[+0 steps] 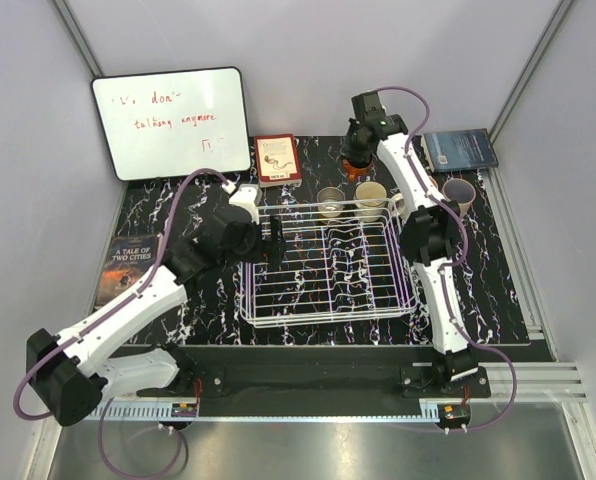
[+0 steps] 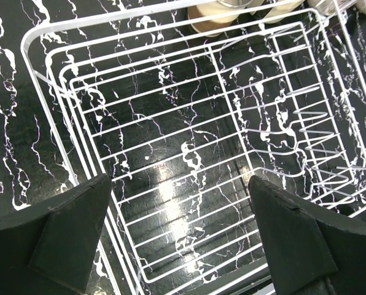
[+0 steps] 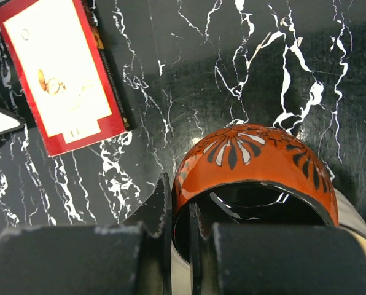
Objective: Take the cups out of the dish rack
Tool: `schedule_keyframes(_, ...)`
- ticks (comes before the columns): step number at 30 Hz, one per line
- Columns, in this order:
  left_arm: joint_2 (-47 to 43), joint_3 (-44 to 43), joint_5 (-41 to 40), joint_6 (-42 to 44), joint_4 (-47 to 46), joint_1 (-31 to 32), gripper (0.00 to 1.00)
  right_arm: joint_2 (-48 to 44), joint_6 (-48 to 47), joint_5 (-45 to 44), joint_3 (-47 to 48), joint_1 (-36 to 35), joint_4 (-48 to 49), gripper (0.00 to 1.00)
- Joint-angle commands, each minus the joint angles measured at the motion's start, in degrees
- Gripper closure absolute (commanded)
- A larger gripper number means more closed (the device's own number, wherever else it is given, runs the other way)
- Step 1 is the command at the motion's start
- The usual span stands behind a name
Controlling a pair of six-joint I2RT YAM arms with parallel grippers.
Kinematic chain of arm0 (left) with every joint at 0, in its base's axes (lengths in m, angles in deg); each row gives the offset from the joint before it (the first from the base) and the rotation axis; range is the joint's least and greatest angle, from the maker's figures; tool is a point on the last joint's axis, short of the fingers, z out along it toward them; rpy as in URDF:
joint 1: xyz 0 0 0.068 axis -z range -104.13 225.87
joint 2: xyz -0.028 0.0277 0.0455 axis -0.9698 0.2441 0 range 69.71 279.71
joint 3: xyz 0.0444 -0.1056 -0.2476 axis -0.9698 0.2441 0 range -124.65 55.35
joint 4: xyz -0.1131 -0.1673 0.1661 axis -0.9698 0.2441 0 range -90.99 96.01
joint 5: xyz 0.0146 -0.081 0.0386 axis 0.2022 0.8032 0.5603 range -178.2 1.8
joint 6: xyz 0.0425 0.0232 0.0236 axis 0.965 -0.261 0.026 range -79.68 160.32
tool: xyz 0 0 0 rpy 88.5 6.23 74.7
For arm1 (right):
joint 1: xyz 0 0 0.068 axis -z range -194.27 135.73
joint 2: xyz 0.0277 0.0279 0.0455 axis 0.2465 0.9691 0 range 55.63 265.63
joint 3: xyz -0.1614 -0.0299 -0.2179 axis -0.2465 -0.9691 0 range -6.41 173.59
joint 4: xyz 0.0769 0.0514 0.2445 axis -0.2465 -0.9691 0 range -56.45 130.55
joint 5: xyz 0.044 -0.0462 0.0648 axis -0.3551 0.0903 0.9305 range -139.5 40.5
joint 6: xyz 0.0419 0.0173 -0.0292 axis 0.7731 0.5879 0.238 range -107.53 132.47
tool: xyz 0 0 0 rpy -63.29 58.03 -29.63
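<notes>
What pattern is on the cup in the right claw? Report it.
Orange-red cup with dark and pale petal strokes on its side; clearest in the right wrist view.

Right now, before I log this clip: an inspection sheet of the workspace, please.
Surface: black marbled mat, no spills seen.
Job's things: rack empty; tan cup and cream cup behind it, brown cup to its right; red cup held.
Clutter: red book, blue book, third book, whiteboard.
Grippers: left gripper open above the rack's left edge; right gripper shut on the red cup's rim.
Cables: purple cable along each arm.
Surroundings: pale walls.
</notes>
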Motion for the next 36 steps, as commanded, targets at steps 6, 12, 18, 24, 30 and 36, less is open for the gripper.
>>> schedule_keyframes(6,1.48,-0.04,-1.63,0.33,-1.71,0.14,0.01,3.14,1.20,0.32,6.23,2.21,1.85,1.00)
schedule_keyframes(12,2.71,-0.39,-1.72,0.42,-1.89,0.14,0.01,5.51,1.29,2.07,6.41,2.83,3.17,1.00)
schedule_keyframes(18,4.56,-1.35,-1.10,0.86,-1.98,0.14,0.01,7.71,1.47,2.86,6.94,2.92,4.31,1.00)
schedule_keyframes(24,6.23,-1.79,-1.01,1.21,-1.98,0.14,0.01,9.73,2.08,3.22,7.03,3.36,5.37,1.00)
schedule_keyframes(30,7.64,-2.23,-0.75,2.00,-1.98,0.23,0.01,10.97,2.43,4.09,6.68,3.45,5.63,1.00)
schedule_keyframes(36,8.78,-2.50,-0.22,2.35,-1.89,0.05,0.01,11.67,2.17,4.62,6.06,3.36,5.81,1.00)
